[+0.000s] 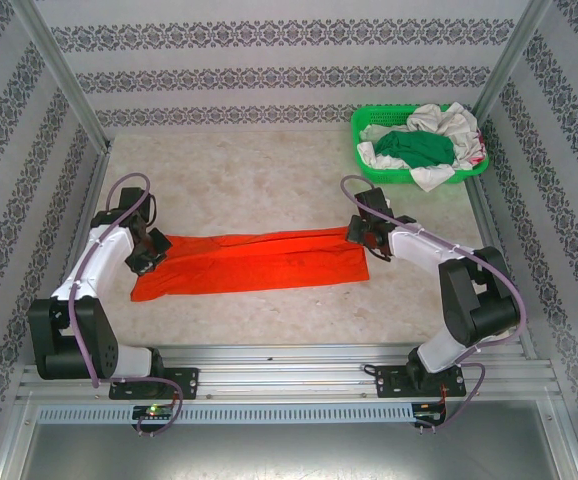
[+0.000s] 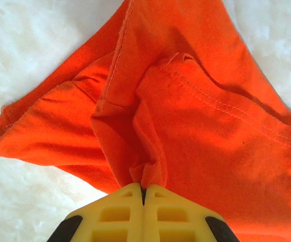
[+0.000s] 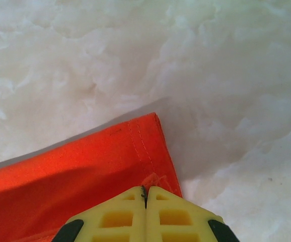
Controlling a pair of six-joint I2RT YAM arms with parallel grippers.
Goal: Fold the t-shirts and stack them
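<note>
The orange-red t-shirt [image 1: 259,262] lies folded into a long strip across the middle of the table. My left gripper [image 1: 155,248] is shut on its left end, where the cloth [image 2: 186,126] bunches up between the yellow fingers [image 2: 120,212]. My right gripper [image 1: 361,234] is shut on the strip's right end, pinching the hemmed corner [image 3: 135,156] just above the table. A dark green t-shirt [image 1: 417,148] and a white t-shirt [image 1: 447,125] are heaped in the basket at the far right.
The green plastic lattice basket [image 1: 374,122] stands in the table's far right corner. The pale marbled tabletop [image 1: 259,180] is bounded by patterned walls on three sides and a metal rail [image 1: 289,362] at the near edge.
</note>
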